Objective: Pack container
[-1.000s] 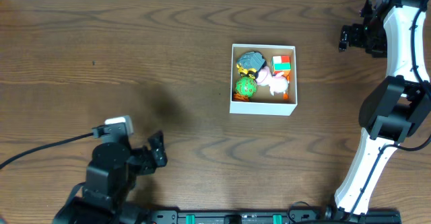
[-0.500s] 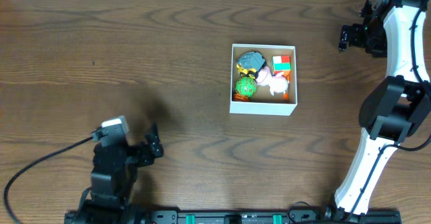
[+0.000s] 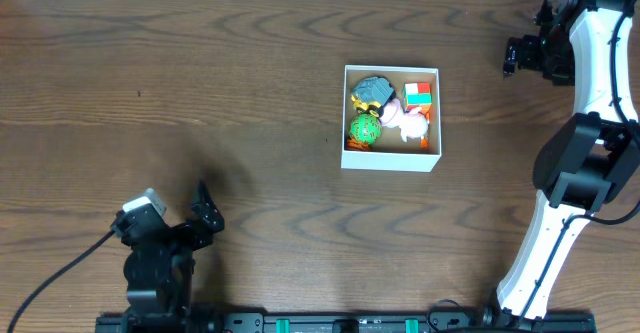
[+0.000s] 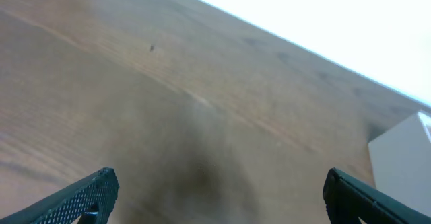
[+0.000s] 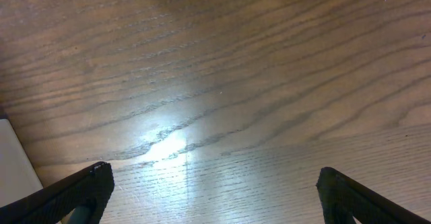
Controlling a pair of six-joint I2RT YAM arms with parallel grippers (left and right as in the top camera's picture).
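You had the box [image 3: 390, 159] near table [image 3: 250, 73] centre, toys [image 3: 385, 113] inside, left gripper [image 3: 207, 208] at its 8 o'clock, jaws apart, empty, right gripper [image 3: 513, 56] at its 2 o'clock, jaws apart, empty.

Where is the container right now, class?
In the overhead view, the container sits on the table right of centre, toys inside, with the right gripper beyond it toward the far right corner.
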